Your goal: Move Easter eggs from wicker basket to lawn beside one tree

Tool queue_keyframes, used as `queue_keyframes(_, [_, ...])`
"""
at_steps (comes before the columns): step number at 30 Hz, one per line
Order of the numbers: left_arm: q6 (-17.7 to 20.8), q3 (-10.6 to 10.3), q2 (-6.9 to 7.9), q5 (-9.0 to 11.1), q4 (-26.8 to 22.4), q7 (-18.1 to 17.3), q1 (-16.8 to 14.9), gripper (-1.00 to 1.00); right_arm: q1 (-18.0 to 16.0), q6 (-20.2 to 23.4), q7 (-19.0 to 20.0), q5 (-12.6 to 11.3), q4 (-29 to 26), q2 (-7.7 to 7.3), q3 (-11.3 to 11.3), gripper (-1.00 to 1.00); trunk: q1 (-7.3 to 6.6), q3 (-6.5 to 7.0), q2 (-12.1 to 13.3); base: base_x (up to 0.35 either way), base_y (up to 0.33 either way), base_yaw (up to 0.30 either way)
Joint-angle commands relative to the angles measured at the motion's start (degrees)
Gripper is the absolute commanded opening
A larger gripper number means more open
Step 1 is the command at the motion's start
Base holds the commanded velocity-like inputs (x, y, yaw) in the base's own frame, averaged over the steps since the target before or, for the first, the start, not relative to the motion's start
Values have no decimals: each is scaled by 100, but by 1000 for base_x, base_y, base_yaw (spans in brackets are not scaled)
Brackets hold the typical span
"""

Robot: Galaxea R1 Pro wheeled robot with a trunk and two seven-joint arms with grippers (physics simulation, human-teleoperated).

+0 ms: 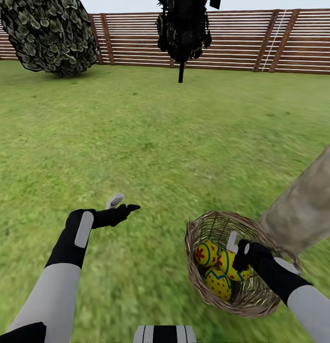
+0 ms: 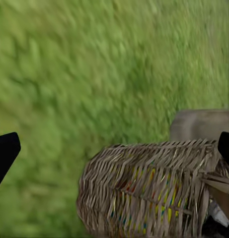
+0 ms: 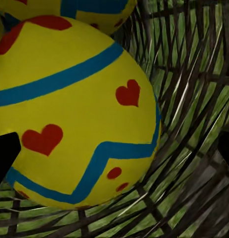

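Already the right tool (image 1: 237, 248) is lowered into the wicker basket (image 1: 196, 271), spread open and empty — an Easter egg (image 3: 74, 114) lies directly ahead; the left tool (image 1: 123, 204), open, is held well apart.

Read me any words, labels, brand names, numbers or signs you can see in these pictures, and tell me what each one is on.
No readable text, label, brand, number or sign in any view.
The bright yellow Easter eggs carry only blue zigzag bands, red dots and hearts, no letters.
The round brown woven-twig wicker basket, brown slatted wooden fence and pale grey-beige tree trunk are unmarked.
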Motion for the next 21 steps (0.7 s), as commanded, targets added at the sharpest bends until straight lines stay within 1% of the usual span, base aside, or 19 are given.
queue_keyframes(1, [27,25,-8,-22,4,-92,-4,100,-4,10,39,64,-12,22,52,100,1,-27,-4,0,0,0])
queue_keyframes(4, [23,25,-8,3,12,-117,-3,100,-5,7,40,67,-11,72,148,100,9,-94,-8,0,0,0])
queue_keyframes(7, [23,25,-8,4,11,-118,-2,100,-4,-7,40,63,-10,74,245,100,9,-94,-8,0,0,0])
queue_keyframes(8, [29,-6,-35,31,45,-127,31,100,-38,-40,73,95,-20,108,277,100,9,-94,-8,0,0,0])
queue_keyframes(10, [23,3,-33,31,110,-126,96,100,-76,-24,137,124,23,71,249,100,9,-94,-8,0,0,0])
queue_keyframes(11, [17,0,-32,31,142,-127,128,100,-75,-3,102,92,44,56,241,100,9,-94,-8,0,0,0])
queue_keyframes(13, [15,-1,-34,31,206,-127,178,100,-76,-1,77,29,71,52,233,100,14,-138,-10,0,0,0])
queue_keyframes(18, [14,-1,-34,31,355,-127,182,100,-77,-25,75,5,106,38,229,100,27,-249,-17,0,0,0])
queue_keyframes(19, [14,-1,-34,31,358,-127,182,100,-77,-43,75,1,139,5,228,100,27,-249,-17,0,0,0])
queue_keyframes(21, [14,-1,-34,31,358,-127,182,100,-75,-51,75,0,204,-2,224,100,27,-249,-17,0,0,0])
